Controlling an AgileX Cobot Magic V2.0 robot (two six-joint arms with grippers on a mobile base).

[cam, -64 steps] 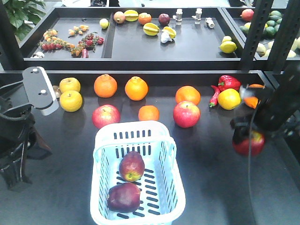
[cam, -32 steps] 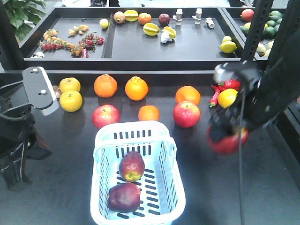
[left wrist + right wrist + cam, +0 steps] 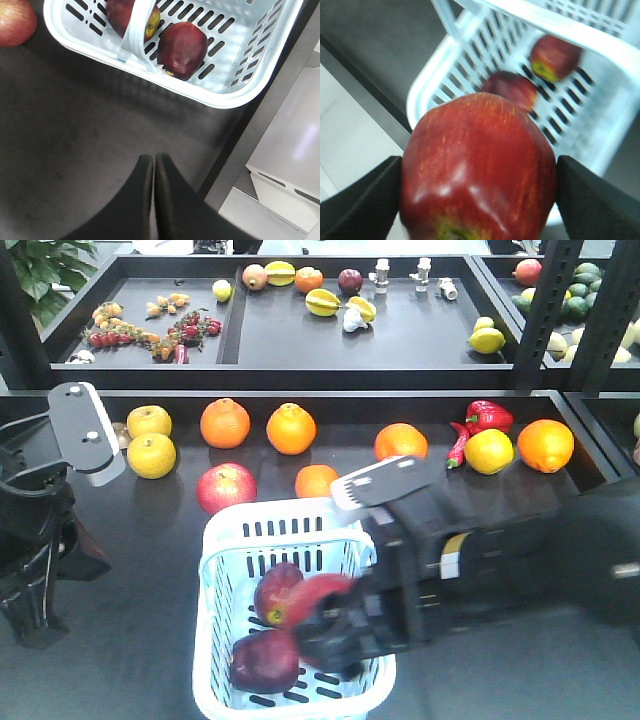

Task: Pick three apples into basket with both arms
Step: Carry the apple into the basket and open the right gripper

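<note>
Pale blue-white plastic marks the basket [image 3: 232,540] in the front-facing view, standing on the dark counter [image 3: 130,640] with two dark red apples inside: one with a yellow-green patch [image 3: 276,592] near the middle and a darker one [image 3: 264,661] toward the near end. The right arm [image 3: 480,550] reaches across from the right over the basket's near right side, and its right gripper [image 3: 335,625] carries a blurred third apple [image 3: 325,592] above the basket floor, just beside the patched apple. The left arm [image 3: 40,510] stands at the left edge, well apart from the basket. Behind the basket lie oranges [image 3: 225,423], yellow fruit [image 3: 151,455], a pinkish-red apple [image 3: 226,488] and a red pepper [image 3: 487,416]. From the left wrist view, the left gripper [image 3: 153,162] hangs over bare counter with its two black fingers pressed together and nothing between them; the basket with both apples sits beyond it, and the pinkish-red apple shows at the top left corner. From the right wrist view, the right gripper pinches the large red apple between its two black pads [image 3: 365,195], one on each side, above the near end of the basket, where the other two apples rest on the slotted bottom.
</note>
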